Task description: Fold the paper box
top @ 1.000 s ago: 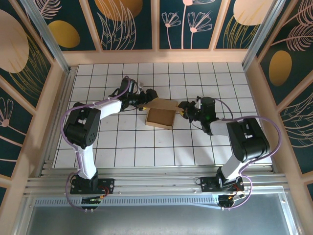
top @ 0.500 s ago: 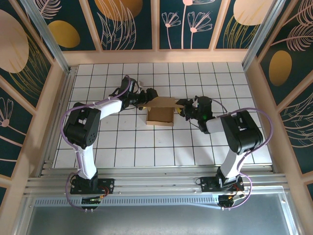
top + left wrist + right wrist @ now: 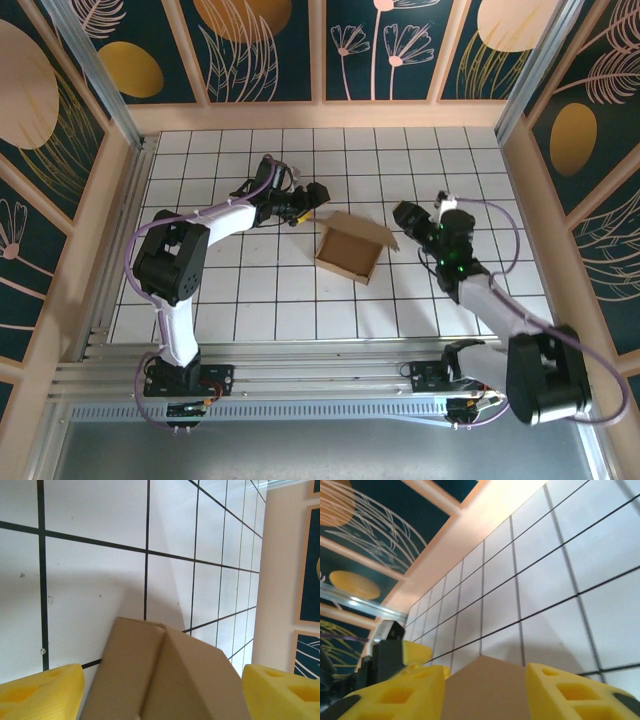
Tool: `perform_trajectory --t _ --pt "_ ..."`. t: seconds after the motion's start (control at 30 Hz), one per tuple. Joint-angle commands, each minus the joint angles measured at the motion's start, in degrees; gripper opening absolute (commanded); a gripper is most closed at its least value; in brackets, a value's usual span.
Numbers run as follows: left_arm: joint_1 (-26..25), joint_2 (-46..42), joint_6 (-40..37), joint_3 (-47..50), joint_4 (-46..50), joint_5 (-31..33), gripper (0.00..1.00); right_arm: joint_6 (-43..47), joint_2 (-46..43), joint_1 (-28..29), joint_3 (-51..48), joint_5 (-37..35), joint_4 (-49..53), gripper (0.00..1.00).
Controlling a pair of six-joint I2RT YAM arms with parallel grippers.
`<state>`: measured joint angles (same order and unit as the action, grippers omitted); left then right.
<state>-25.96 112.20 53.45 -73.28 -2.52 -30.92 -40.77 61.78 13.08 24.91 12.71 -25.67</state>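
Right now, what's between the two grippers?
The box, flap raised, sits between the left gripper and the right gripper, seen in the top view.

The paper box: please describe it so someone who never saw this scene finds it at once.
Look at the white gridded table. Near its centre sits the paper box. It is the only brown cardboard thing there, a shallow open tray with a flap open.

There is one brown cardboard paper box (image 3: pixel 348 252). There are two black-and-white robot arms, a left arm (image 3: pixel 225 215) and a right arm (image 3: pixel 500 305). There are two grippers, the left gripper (image 3: pixel 316 192) and the right gripper (image 3: pixel 402 213). Each has two yellow fingers (image 3: pixel 37 692), so four fingers. There is one white table with black lines (image 3: pixel 260 300).
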Motion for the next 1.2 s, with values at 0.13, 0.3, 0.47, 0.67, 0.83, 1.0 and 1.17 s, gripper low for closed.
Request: perform_trajectory --t 0.13,0.3,0.47,0.67,0.83,1.0,1.17 --pt "0.44 -1.07 -0.24 -2.31 2.03 0.66 0.82 8.47 -14.94 -0.5 -11.72 -6.45 5.36 0.53" --pt "1.63 -3.23 -5.11 -3.18 7.35 7.59 0.82 4.21 -28.57 -0.43 -12.1 -6.36 15.3 0.63" --pt "4.17 -6.99 -8.78 -1.53 8.5 12.27 0.82 5.3 -33.05 2.81 -1.69 -4.22 34.19 0.76" --pt "4.75 -16.49 -20.14 2.93 3.76 11.49 0.84 13.3 -25.02 20.68 10.23 -15.46 49.72 0.83" --pt "4.77 -25.28 -28.66 5.83 4.59 17.71 0.89 28.24 -17.25 39.29 18.34 -32.86 51.98 0.84" --pt "4.77 -29.06 -31.28 7.88 4.95 16.32 0.93 46.51 -6.7 42.9 22.99 -41.91 50.26 0.89" --pt "4.77 -31.15 -32.36 11.79 5.08 14.96 0.94 51.62 -3.17 38.48 22.16 -44.05 47.83 0.91"
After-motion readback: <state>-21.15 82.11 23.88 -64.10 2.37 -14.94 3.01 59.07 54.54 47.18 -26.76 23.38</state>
